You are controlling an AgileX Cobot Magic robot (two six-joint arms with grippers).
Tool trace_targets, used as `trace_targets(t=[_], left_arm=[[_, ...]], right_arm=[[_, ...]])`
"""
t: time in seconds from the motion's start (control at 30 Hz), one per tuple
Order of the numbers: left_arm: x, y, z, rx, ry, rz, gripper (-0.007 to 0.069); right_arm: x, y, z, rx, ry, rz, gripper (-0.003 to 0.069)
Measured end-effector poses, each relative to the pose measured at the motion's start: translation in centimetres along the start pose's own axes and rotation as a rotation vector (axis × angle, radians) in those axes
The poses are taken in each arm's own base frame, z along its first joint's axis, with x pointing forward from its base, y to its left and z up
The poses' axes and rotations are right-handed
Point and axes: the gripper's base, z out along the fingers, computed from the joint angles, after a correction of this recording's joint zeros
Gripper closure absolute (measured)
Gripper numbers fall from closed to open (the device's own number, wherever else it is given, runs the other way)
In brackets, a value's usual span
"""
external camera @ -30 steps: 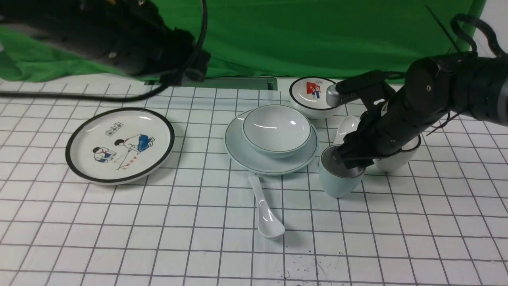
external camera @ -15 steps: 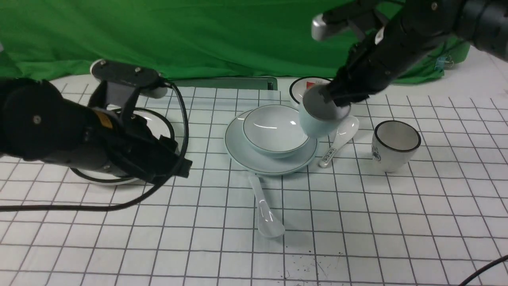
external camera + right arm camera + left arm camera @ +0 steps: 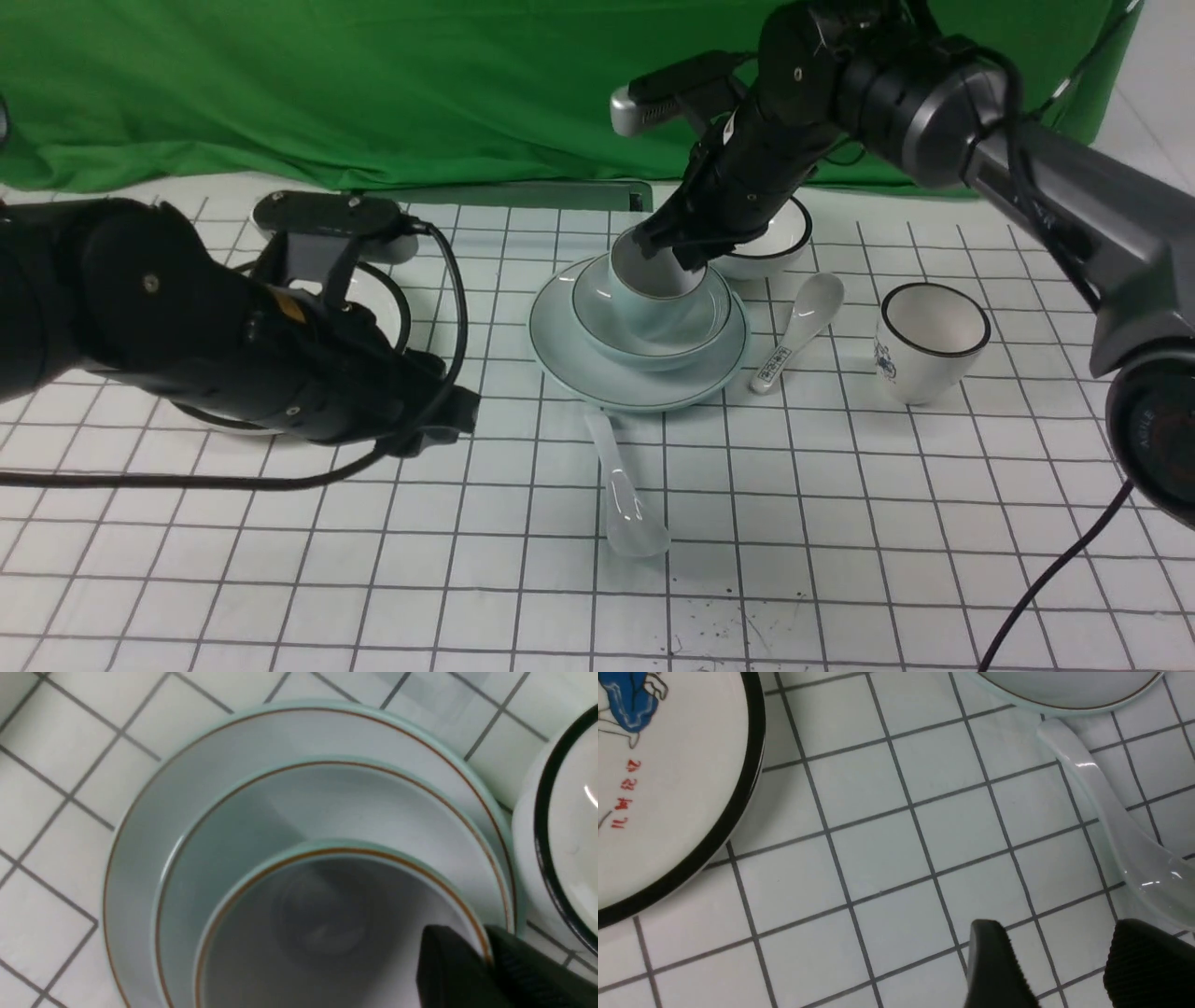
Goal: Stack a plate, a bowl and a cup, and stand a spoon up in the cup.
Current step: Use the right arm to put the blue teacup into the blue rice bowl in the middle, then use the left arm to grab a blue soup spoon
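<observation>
The pale green plate [image 3: 560,347] sits mid-table with the pale green bowl [image 3: 597,322] on it. My right gripper [image 3: 695,250] is shut on the rim of the pale green cup [image 3: 644,280], one finger inside and one outside, and holds it slightly tilted inside the bowl. The right wrist view shows the cup [image 3: 303,914], bowl [image 3: 327,798], plate [image 3: 154,812] and gripper [image 3: 486,947]. The plain spoon [image 3: 621,485] lies in front of the plate. My left gripper [image 3: 448,425] is open and empty, low over the cloth left of the spoon; the left wrist view shows the gripper [image 3: 1057,947] beside the spoon [image 3: 1111,812].
The black-rimmed cartoon plate [image 3: 383,280] lies partly behind my left arm and shows in the left wrist view [image 3: 668,788]. The black-rimmed bowl [image 3: 775,252], the printed spoon [image 3: 803,317] and the white black-rimmed cup [image 3: 929,350] stand right of the stack.
My right gripper lifted the pale green cup from the table at the right and carried it left into the bowl. My left arm came down toward the plain spoon.
</observation>
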Motion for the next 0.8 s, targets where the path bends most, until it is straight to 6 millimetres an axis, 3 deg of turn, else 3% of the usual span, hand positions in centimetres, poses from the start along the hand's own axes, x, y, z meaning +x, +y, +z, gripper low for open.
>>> trace_targets(t=[0.13,0.33,0.47,0.57,0.8], left_arm=[[0.3,-0.3,1.1,0.02,0.031,-0.029,0.033],[1.1,-3.4,3.6,0.073,0.127,0.044,0.033],[0.7,-5.2,4.6,0.088,0.138,0.034,0.0305],[-0.1,-6.1,5.2,0.085,0.14,0.032,0.0244],[-2.8,-7.8,7.9,-0.038,0.168,0.072,0.0156]], right_arm=[[0.0,0.0,0.1,0.001,0.002,-0.001,0.0536],[-0.1,0.0,0.0,0.001,-0.002,0.0,0.0344],[0.0,0.0,-0.9,0.002,-0.004,0.003,0.032],[0.3,0.1,-4.5,0.019,-0.025,-0.006,0.0318],[2.8,0.0,-17.3,0.169,-0.1,0.02,0.0324]])
